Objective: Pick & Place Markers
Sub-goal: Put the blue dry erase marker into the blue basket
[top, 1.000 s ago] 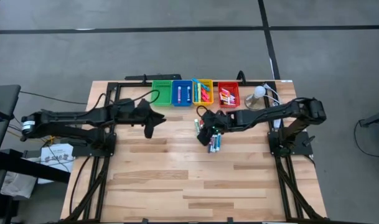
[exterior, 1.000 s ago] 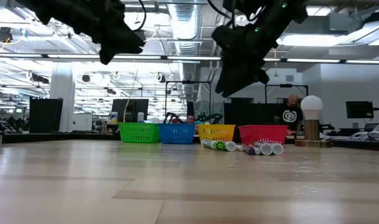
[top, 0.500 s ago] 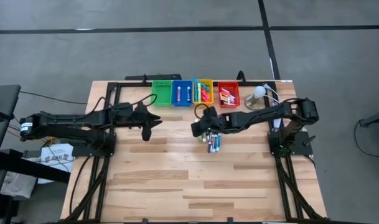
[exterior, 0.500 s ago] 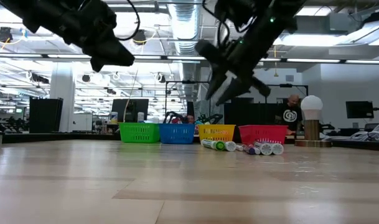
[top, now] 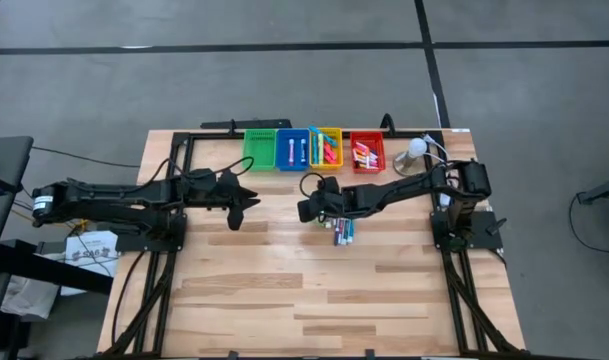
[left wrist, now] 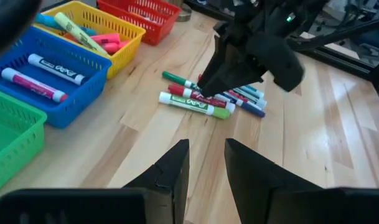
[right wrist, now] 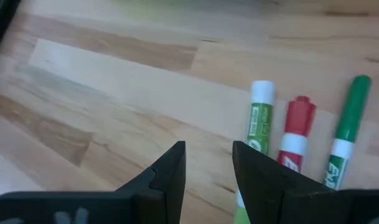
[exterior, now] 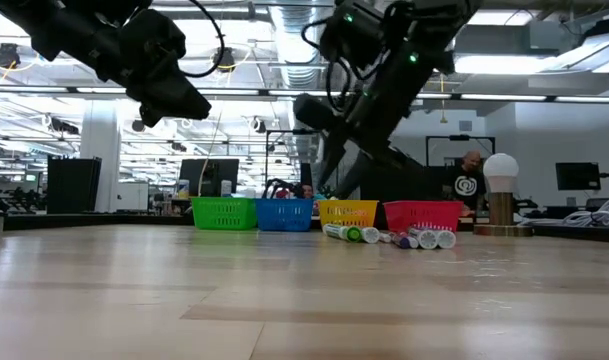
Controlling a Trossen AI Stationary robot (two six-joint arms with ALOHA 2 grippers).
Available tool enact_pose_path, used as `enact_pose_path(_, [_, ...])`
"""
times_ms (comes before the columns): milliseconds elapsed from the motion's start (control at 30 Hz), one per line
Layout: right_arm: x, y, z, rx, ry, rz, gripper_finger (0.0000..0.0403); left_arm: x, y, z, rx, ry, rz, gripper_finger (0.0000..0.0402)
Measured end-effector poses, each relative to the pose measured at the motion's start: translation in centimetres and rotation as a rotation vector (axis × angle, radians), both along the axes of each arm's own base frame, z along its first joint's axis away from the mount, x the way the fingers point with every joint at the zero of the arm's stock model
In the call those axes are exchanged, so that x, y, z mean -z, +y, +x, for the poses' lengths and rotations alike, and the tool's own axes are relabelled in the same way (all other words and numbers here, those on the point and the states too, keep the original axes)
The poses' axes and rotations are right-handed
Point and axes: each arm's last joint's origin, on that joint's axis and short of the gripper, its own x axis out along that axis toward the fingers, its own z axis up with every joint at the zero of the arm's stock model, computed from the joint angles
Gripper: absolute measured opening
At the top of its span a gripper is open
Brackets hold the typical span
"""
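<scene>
Several markers (top: 342,230) lie in a loose pile on the wooden table, flat on their sides; they also show in the low view as markers (exterior: 384,236). My right gripper (top: 306,208) hangs open above the table, just to the left of the pile. In its wrist view a green-capped white marker (right wrist: 261,118), a red one (right wrist: 296,134) and a green one (right wrist: 348,127) lie beside the fingers, with nothing between them. My left gripper (top: 246,200) hovers open farther left, pointing at the pile (left wrist: 205,99); its fingers (left wrist: 177,168) are empty.
Four small bins stand in a row at the far edge: green (top: 260,148), blue (top: 292,150), yellow (top: 326,148) and red (top: 367,152); the last three hold markers. A white bulb-shaped lamp (top: 416,150) stands to the right of them. Bare wood spreads toward the near edge.
My right gripper has sunk and gone toward the table's left edge, from over the pile to its left side, rolling about its own axis as it went. My left gripper has come down a little. The markers have not moved.
</scene>
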Motion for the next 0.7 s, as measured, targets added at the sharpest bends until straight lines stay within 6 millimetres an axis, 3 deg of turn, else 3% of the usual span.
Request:
enact_pose_path(333, [-4.8, -1.1, 1.8, -0.099, 0.232, -0.034, 0.0106, 0.0, 0.0, 0.0, 0.000, 0.000, 0.000, 0.0101])
enact_pose_path(567, [-5.0, -2.9, 2.8, -0.146, 0.416, 0.075, 0.0095, 0.0, 0.0, 0.0, 0.000, 0.002, 0.000, 0.0102])
enact_pose_path(700, [-5.3, -2.1, 1.4, -0.078, 0.519, 0.116, 0.0095, 0.1, 0.0, -0.1, -0.001, 0.021, -0.003, 0.0102])
